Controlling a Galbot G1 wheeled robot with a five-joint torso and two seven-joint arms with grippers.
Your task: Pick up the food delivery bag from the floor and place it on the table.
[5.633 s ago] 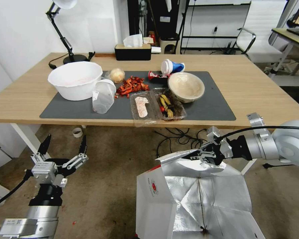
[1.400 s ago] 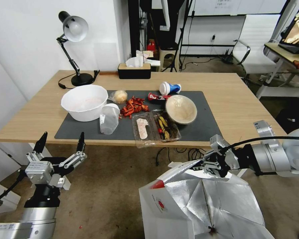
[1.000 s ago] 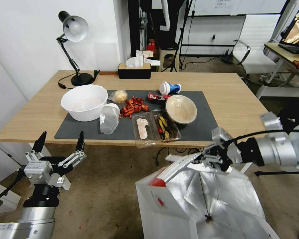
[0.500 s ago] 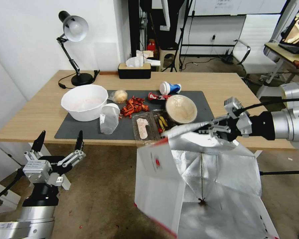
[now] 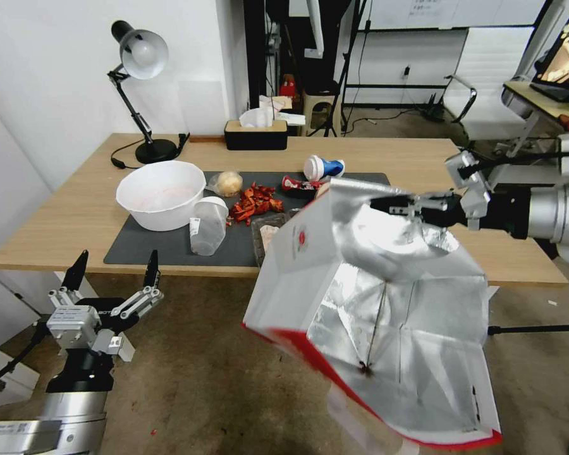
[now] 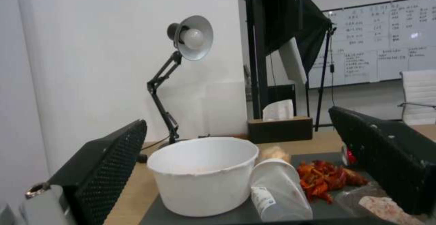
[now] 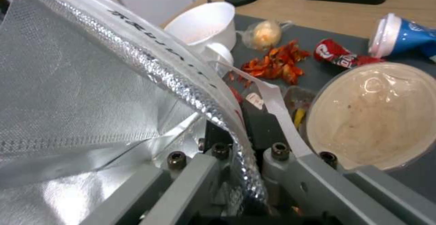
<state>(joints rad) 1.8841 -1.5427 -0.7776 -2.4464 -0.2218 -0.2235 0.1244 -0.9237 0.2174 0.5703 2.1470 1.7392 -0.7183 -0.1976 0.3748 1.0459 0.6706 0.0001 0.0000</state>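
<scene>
My right gripper (image 5: 392, 203) holds the food delivery bag (image 5: 385, 303) by its rim, clear of the floor (image 5: 189, 373), before the table (image 5: 76, 215) (over its near edge). My left gripper (image 5: 114, 275) hangs low, left, below the table's front.

Food delivery bag (image 5: 297, 265) paper, crinkled shiny foil lining; table (image 5: 76, 215) matt wood

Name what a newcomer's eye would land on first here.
The bag, hanging open in mid-air before the table, foil lining showing, pinched at its rim by the right gripper. Next, the clutter on the mat: a white bowl and red scraps. The left gripper hangs open low beside the table.
</scene>
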